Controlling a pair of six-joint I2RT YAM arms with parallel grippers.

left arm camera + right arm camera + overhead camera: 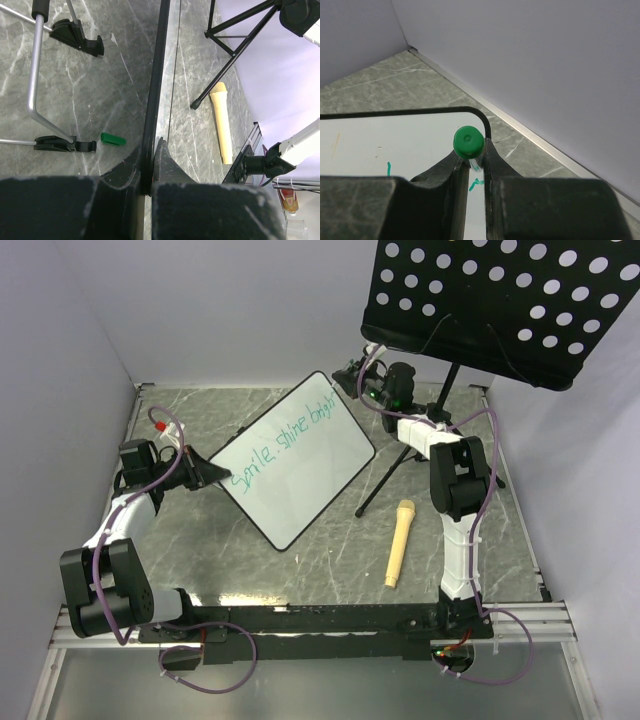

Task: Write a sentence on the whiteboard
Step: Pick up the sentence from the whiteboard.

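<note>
Overhead, the whiteboard (305, 475) is seen set askew at the middle of the marbled table (200, 560), with the sentence (283, 441) "Smile, shine bright" written in teal along its long edge. Its black frame is pinched near one corner by the left gripper's (222, 477) closed fingers (172, 167). A green marker (468, 140) is clamped in the right gripper (473, 156) at the far corner.

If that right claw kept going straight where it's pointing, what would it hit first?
Most likely the whiteboard: the right gripper, shut on a green marker, points at the board's far corner. Depth is unclear; the wall lies beyond.
</note>
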